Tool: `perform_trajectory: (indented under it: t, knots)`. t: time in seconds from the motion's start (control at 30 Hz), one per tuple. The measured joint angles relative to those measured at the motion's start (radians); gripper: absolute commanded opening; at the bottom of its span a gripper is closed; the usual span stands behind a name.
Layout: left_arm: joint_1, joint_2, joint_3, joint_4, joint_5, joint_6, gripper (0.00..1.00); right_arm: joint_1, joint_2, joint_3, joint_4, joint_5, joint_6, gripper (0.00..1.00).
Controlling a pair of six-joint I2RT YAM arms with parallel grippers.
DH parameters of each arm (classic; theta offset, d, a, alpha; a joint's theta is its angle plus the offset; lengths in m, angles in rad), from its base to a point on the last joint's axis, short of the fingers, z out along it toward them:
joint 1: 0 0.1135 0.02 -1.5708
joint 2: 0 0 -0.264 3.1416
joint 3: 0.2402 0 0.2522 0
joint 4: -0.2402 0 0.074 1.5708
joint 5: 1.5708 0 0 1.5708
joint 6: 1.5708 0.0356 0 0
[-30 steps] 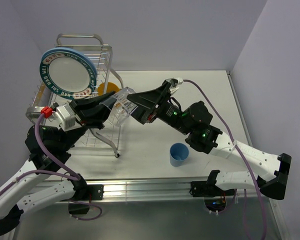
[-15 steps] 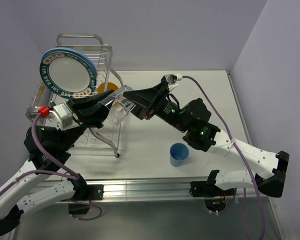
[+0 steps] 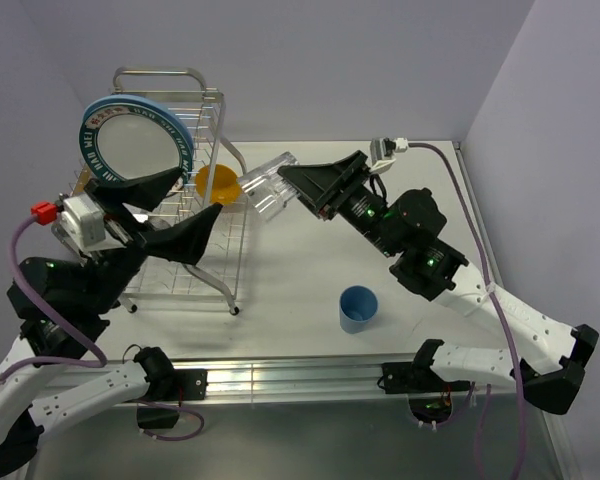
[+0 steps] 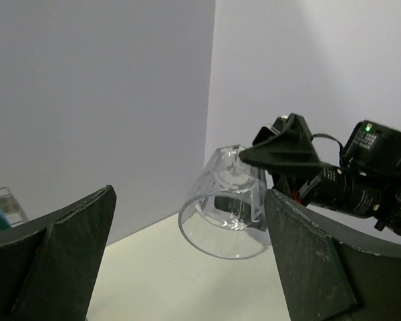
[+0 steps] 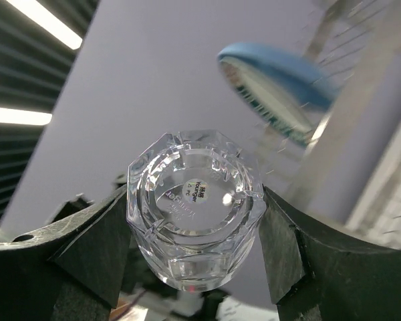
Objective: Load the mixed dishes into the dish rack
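- The right gripper (image 3: 290,178) is closed on the glass (image 3: 265,184), one finger on each side of it near the base.
- In the right wrist view the thick base of the glass faces the camera, pinched between the two dark fingers (image 5: 97,251).
- The glass is held up off the table (image 3: 310,270) and tilted, with its open mouth pointing away from the right gripper and toward the left one.
- The left gripper (image 3: 198,195) is spread wide open with nothing between its fingers; the glass hangs just ahead of its fingertips, apart from them.
- The bowl (image 3: 218,185) sits in the rack (image 3: 215,125), between the left gripper's fingertips and the glass, just beside the glass.
- The white plate (image 3: 135,147) with the lettered rim stands on edge in the upper part of the rack, just beyond the left gripper's upper finger.
- A blue plate (image 3: 120,99) shows its edge right behind the white plate.
- The cup (image 3: 358,308) stands upright on the table near the right arm's forearm, well apart from both grippers.
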Motion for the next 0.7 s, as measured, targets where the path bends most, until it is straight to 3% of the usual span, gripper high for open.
perform_trajectory:
  t: [0.3, 0.43, 0.7]
  knots:
    - [0.000, 0.042, 0.232, -0.274, -0.173, -0.093, 0.99, -0.130, 0.080, 0.015, -0.118, 0.031, -0.344, 0.00]
    - [0.000, 0.066, 0.309, -0.348, -0.242, -0.132, 0.99, -0.130, 0.227, 0.008, -0.076, 0.022, -0.503, 0.00]
    - [0.000, 0.068, 0.323, -0.395, -0.288, -0.183, 0.99, -0.130, 0.612, 0.034, 0.058, -0.058, -0.713, 0.00]
